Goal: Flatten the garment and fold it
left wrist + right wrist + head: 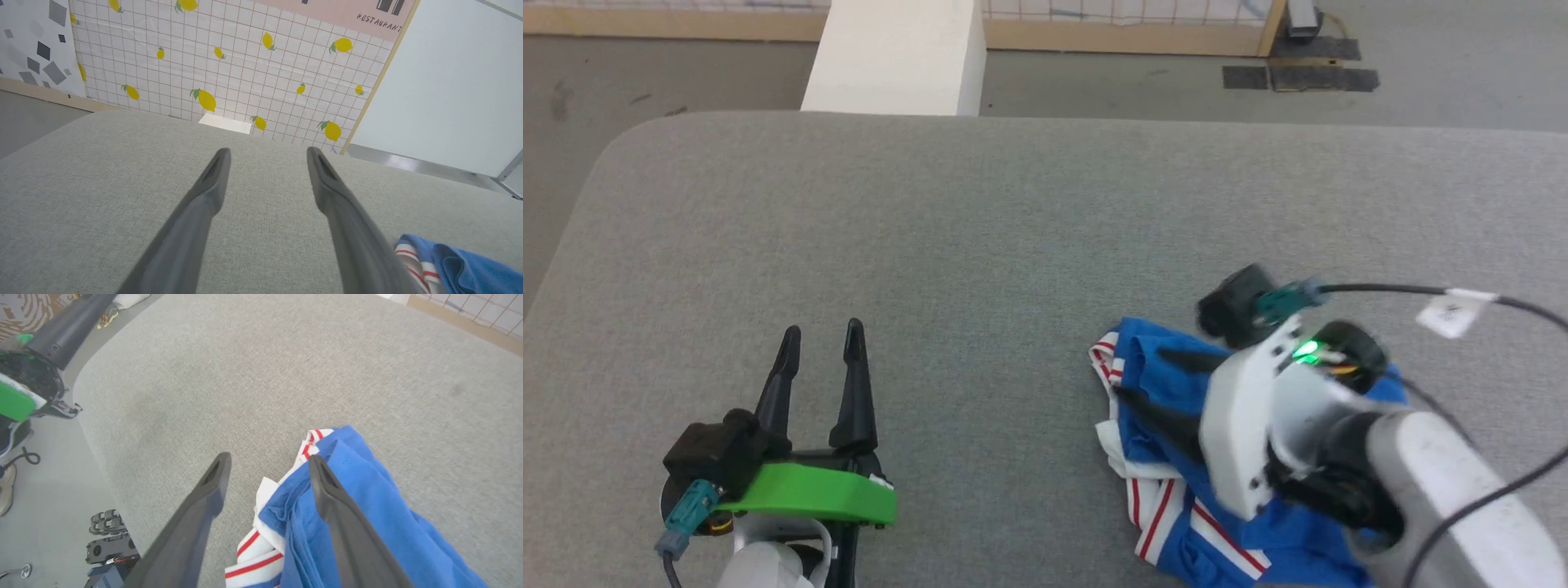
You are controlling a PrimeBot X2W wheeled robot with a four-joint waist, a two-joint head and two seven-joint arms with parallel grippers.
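Note:
The garment (1168, 482) is a crumpled heap of royal-blue cloth with white parts and red-and-white striped trim, lying on the grey fabric table (1013, 229) at the near right. My right gripper (1145, 376) hovers over the heap's left end, open, its fingers spread above the blue folds. In the right wrist view the garment (367, 506) lies under the right gripper (267, 457), one finger across the blue cloth. My left gripper (822, 331) stands open and holds nothing at the near left, well apart from the cloth. The left wrist view shows the left gripper (267, 153) over bare table, the garment (461, 265) at lower right.
A white pillar (898, 57) stands beyond the table's far edge. A black cable with a white tag (1454, 314) trails from my right wrist. The lemon-patterned tiled wall (229, 61) rises behind. Dark equipment (106, 547) sits on the floor beside the table's rounded corner.

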